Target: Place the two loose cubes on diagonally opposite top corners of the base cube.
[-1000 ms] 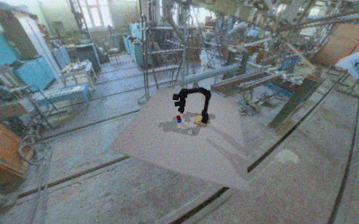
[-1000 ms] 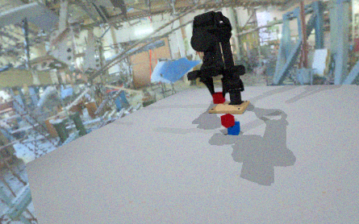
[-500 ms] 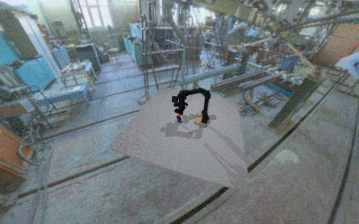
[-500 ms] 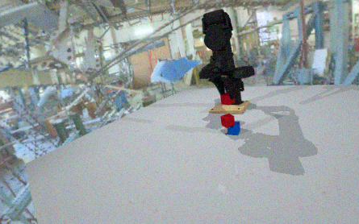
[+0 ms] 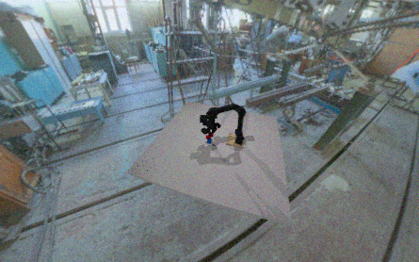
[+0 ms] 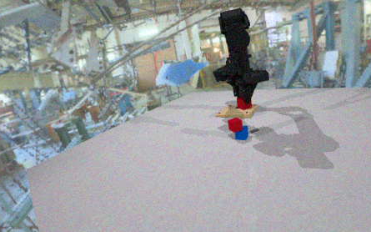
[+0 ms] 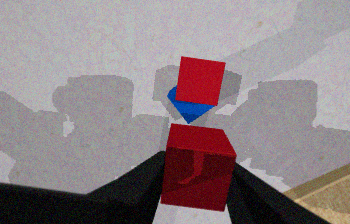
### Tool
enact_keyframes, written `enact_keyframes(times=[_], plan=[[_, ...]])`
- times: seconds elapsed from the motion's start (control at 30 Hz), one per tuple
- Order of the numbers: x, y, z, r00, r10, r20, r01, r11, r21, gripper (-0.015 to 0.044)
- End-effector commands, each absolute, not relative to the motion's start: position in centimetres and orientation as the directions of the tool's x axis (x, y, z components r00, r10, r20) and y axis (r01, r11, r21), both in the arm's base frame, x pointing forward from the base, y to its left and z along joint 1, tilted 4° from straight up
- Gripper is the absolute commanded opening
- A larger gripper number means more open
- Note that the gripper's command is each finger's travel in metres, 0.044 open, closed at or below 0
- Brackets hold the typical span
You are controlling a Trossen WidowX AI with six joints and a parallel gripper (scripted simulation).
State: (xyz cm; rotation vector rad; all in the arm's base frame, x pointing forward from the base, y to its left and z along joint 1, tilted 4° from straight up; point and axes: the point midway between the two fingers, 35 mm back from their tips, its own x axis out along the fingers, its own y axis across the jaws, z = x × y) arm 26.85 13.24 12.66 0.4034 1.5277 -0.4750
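The blue base cube (image 5: pixel 209 141) (image 6: pixel 242 133) (image 7: pixel 190 111) stands on the table. One red cube (image 6: pixel 235 124) (image 7: pixel 200 81) rests on top of it, shifted over one corner, and hides much of the blue top in the wrist view. My gripper (image 6: pixel 244 101) (image 7: pixel 194 162) is shut on the other red cube (image 6: pixel 242 104) (image 7: pixel 196 172). It holds this cube above the table, on the arm-base side of the blue cube and apart from the stack. In the top view the red cubes are too small to tell apart.
The wooden plate (image 6: pixel 225 113) (image 7: pixel 343 192) under the arm's base lies behind the stack in the exterior view and at the lower right in the wrist view. The arm's shadows fall across the table (image 5: pixel 179 174) (image 6: pixel 167 179) around the cubes.
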Motion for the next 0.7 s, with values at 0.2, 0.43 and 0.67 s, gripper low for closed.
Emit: enact_keyframes(times=[0.2, 0.43, 0.67], plan=[[26.8, 13.3, 11.2, -0.016, -0.041, -0.999, 0.559, 0.828, -0.043, 0.0105], [26.7, 13.2, 9.5, -0.015, -0.039, -0.999, 0.564, 0.824, -0.041, 0.0105], [26.7, 13.2, 9.5, -0.015, -0.039, -0.999, 0.564, 0.824, -0.041, 0.0105]])
